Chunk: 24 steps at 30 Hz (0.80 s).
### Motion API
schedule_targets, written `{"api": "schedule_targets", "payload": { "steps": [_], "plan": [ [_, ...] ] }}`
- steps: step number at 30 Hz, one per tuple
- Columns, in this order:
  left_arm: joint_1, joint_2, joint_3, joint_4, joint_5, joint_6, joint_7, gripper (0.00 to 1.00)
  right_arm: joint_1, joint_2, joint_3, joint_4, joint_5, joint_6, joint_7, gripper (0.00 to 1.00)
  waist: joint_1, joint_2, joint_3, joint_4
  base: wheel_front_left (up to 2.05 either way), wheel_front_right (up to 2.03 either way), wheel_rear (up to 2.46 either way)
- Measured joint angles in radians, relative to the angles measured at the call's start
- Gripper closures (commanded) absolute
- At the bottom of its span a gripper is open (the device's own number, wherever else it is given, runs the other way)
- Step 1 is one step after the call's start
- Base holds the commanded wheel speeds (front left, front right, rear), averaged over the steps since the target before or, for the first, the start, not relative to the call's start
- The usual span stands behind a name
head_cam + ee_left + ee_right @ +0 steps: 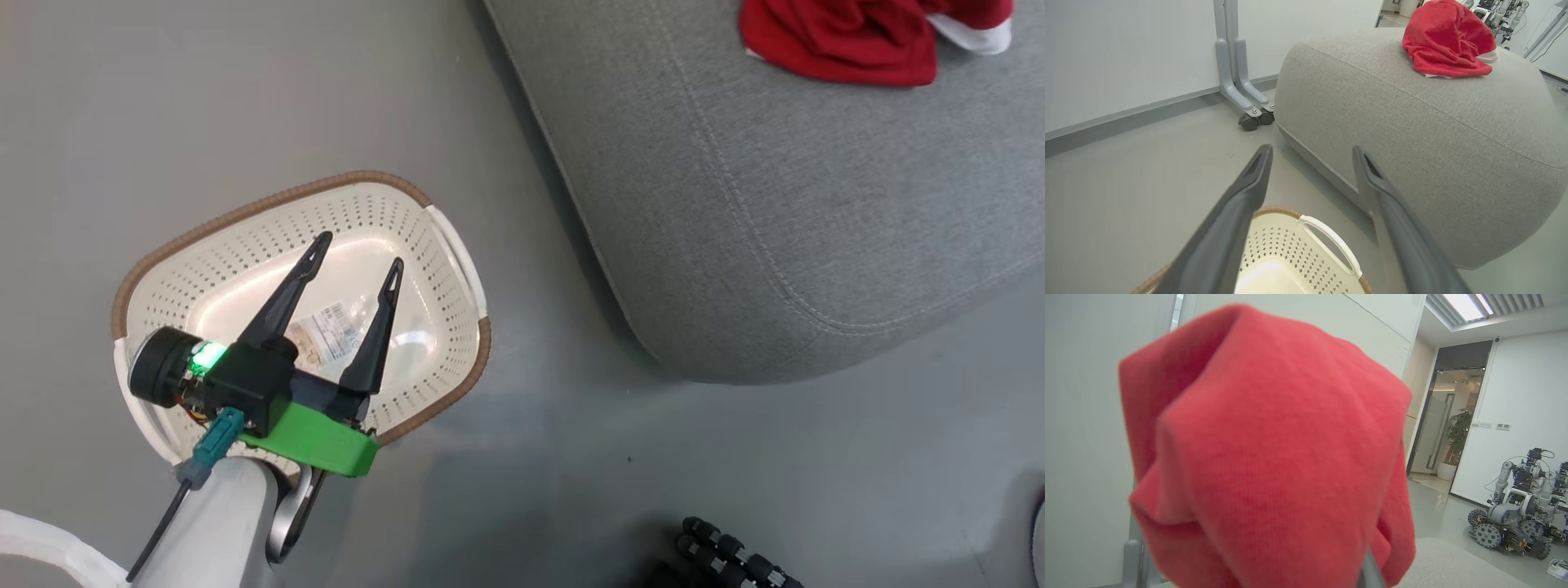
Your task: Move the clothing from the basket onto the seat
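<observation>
Head view: the left gripper (361, 250), at 8 o'clock, hangs over the basket (245, 214) with its fingers spread. The basket stands on the floor (122, 122), and the arm covers its 6 o'clock rim. Inside it is a label (326, 331), partly hidden behind the fingers. The seat (775, 204) fills 2 o'clock, well apart from the basket. The clothing (841, 41) lies on it at 1 o'clock, cut off by the top edge. A black ribbed part (735, 551) at 5 o'clock is cropped and hard to identify. Left wrist view: the spread fingers frame the basket's handle at 6 o'clock. The seat bulges at 3 o'clock with the clothing heaped on top at 1 o'clock. A grey wheeled stand (1231, 61) rises against the wall (1126, 49) at 11 o'clock. Right wrist view: the right gripper (1367, 575) is pressed together on the clothing, which bunches over its fingers and hides all but a grey sliver. Other robots (1515, 514) stand at 4 o'clock.
</observation>
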Motion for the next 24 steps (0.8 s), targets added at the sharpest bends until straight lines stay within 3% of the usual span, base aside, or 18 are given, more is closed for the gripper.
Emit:
{"api": "schedule_targets", "payload": {
  "steps": [12,24],
  "plan": [
    [-0.045,-0.019,-0.014,-0.003,-0.026,0.000,0.000,0.00,-0.101,-0.045,-0.035,0.370,-0.112,0.000,0.000,1.00,0.0000,0.0000,0.141,0.141,0.00,0.00,0.00],
    [-0.050,-0.024,-0.017,0.015,-0.026,0.000,0.000,0.00,-0.073,-0.035,0.010,0.548,-0.165,0.000,0.000,1.00,0.0000,0.0000,0.167,0.194,0.00,0.00,0.00]
  ]
}}
